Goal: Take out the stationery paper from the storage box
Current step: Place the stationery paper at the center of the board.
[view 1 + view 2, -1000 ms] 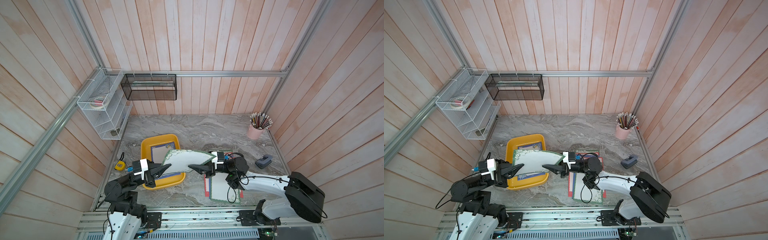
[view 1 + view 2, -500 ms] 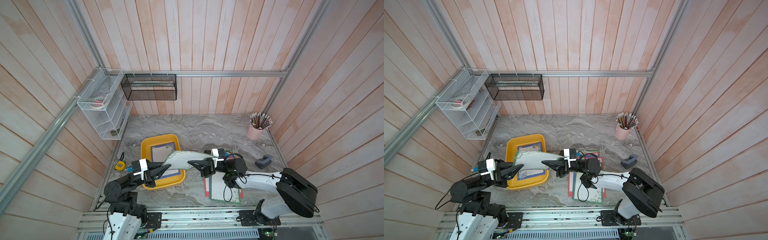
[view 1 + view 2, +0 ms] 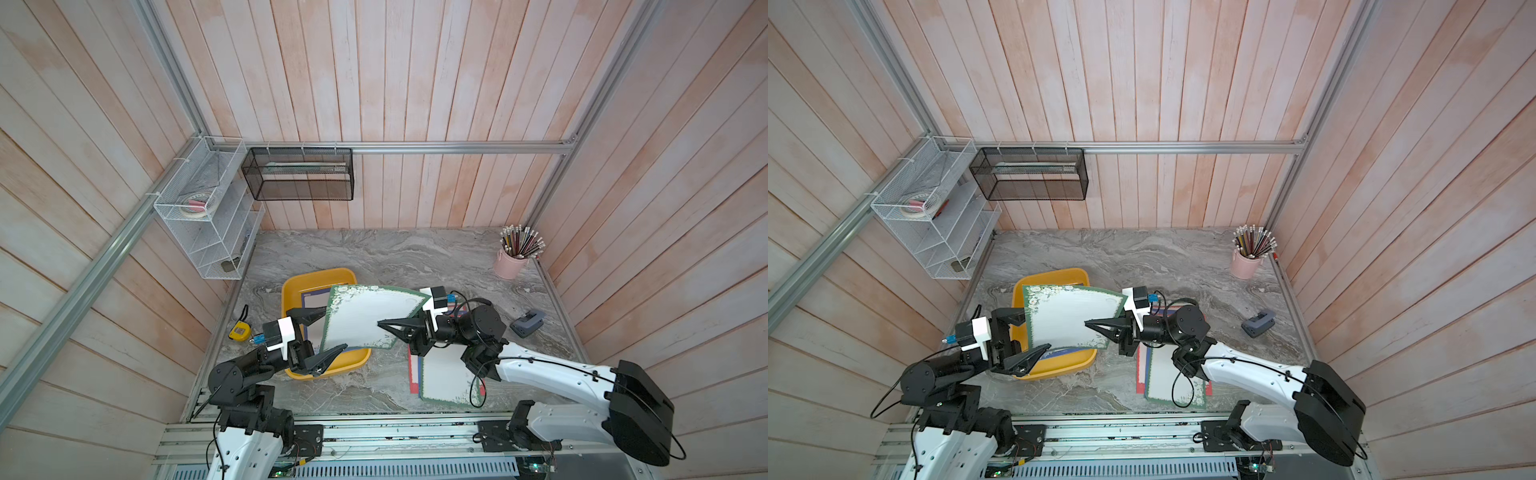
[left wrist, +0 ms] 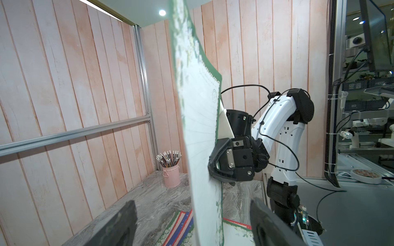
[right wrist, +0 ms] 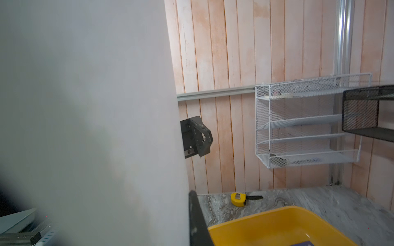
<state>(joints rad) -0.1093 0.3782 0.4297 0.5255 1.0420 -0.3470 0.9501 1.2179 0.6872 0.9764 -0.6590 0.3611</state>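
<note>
Stationery paper: thin green-bordered sheet, pale lined centre, bowed, airborne over the storage box, a shallow yellow plastic tray. Right gripper: pinched on its edge. Left gripper: clamped a second ago, now spread wide, straddling the sheet.

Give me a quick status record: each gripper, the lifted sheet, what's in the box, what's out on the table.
left gripper: open, jaws either side of the green-bordered sheet
right gripper: shut on the green-bordered sheet
green-bordered sheet: curved, held above the storage box
in storage box: a blue-bordered sheet
on table: stack of sheets beside the box, a green-bordered one on top
</note>
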